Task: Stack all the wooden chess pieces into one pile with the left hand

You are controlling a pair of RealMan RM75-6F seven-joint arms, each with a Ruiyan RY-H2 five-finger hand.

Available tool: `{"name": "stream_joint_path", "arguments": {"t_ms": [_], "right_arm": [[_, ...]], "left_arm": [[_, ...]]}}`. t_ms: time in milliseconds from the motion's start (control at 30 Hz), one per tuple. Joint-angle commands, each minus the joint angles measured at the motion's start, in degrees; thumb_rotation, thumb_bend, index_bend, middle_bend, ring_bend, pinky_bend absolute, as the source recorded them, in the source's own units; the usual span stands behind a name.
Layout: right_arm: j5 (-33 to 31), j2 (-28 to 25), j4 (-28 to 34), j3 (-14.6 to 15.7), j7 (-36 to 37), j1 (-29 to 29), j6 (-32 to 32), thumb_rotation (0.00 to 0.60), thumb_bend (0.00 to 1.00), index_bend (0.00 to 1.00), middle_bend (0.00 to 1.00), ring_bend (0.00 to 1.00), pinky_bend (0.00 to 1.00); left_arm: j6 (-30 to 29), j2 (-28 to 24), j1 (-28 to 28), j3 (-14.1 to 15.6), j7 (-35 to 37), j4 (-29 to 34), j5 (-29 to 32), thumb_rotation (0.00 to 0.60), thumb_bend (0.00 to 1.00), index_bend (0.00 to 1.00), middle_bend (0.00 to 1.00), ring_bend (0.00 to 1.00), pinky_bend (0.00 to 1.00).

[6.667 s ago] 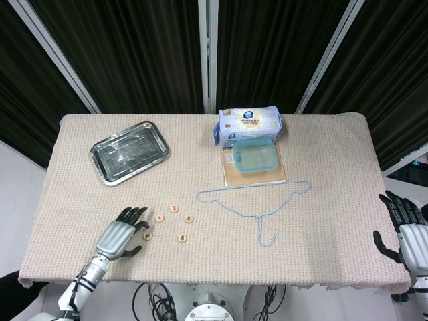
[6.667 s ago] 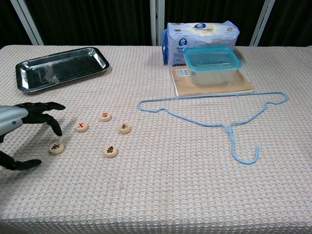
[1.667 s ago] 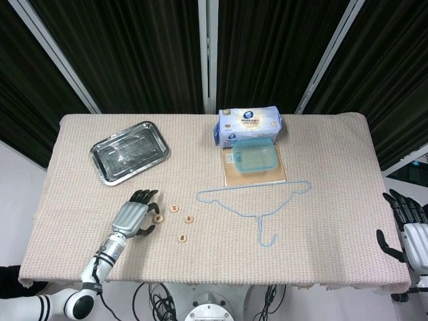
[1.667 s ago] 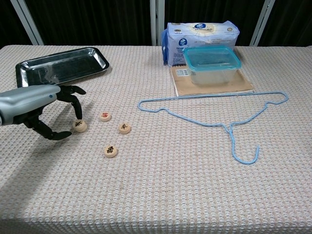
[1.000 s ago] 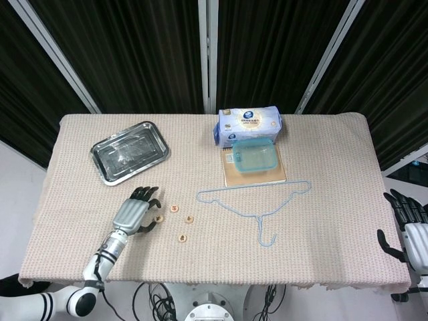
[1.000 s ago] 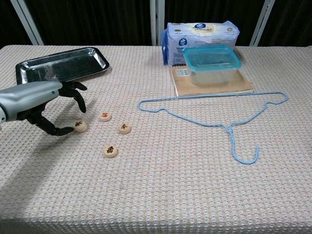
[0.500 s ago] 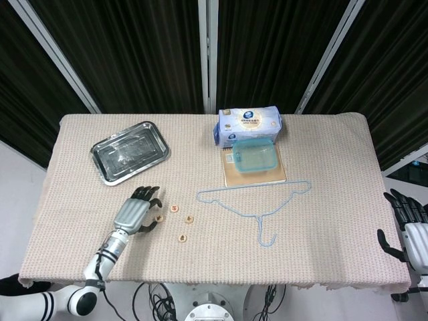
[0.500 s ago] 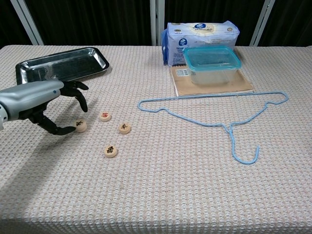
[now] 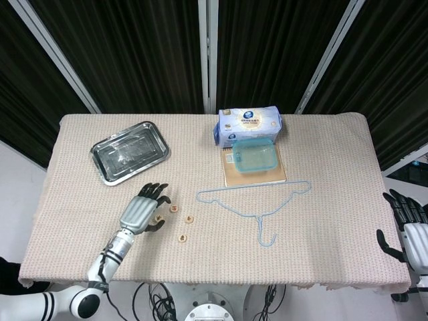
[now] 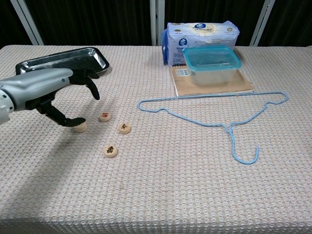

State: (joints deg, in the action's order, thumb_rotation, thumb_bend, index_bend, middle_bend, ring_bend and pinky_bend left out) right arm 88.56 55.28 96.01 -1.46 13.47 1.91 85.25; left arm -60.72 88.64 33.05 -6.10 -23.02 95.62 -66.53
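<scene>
Left hand [image 10: 53, 90] hovers with fingers spread, holding nothing, thumb tip over the leftmost chess piece [image 10: 79, 127]. Three more pieces [image 10: 117, 129] lie just right of it. Right hand [image 9: 409, 231] idles open at the table's near right edge.

Your left hand [image 10: 53, 92] hangs low over the table, palm down, fingers spread and curved forward, the thumb [image 10: 68, 120] reaching down beneath them. Your right hand [image 9: 408, 231] waits at the far right edge, fingers pointing forward and apart, holding nothing.
</scene>
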Motion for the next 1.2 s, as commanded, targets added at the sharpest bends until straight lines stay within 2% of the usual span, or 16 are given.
{"name": "stream_joint_path", "arguments": {"t_ms": [33,267,633,1200], "right_arm": [[-0.04,-0.05,-0.08,-0.02,0.19,0.01,-0.03,0.6,0.41,0.0,0.0,0.0,0.0],[-0.26,-0.28,-0.45,-0.13,1.08,0.16,-0.33,0.6,0.41,0.0,0.0,0.0,0.0],[-0.29,-0.53,-0.73,-0.2,2.08,0.09,-0.18,0.6,0.41,0.0,0.0,0.0,0.0],[-0.29,-0.78,-1.14,-0.22,3.15,0.03,-0.12,0.6,0.41,0.0,0.0,0.0,0.0]], "left_arm": [[0.64,2.19,1.74,-1.31,-4.84,-0.02,4.71,0.6,0.28,0.32,0.04,0.0,0.0],[0.97,5.45,4.97,-3.38,-11.61,-1.44,12.89,0.6,0.28,0.32,0.04,0.0,0.0],[1.29,7.7,8.42,-4.26,-15.07,-3.41,18.25,0.6,0.28,0.35,0.04,0.0,0.0],[-0.32,9.53,9.84,-3.0,-16.06,-6.62,19.57,0.6,0.28,0.44,0.06,0.0,0.0]]}}
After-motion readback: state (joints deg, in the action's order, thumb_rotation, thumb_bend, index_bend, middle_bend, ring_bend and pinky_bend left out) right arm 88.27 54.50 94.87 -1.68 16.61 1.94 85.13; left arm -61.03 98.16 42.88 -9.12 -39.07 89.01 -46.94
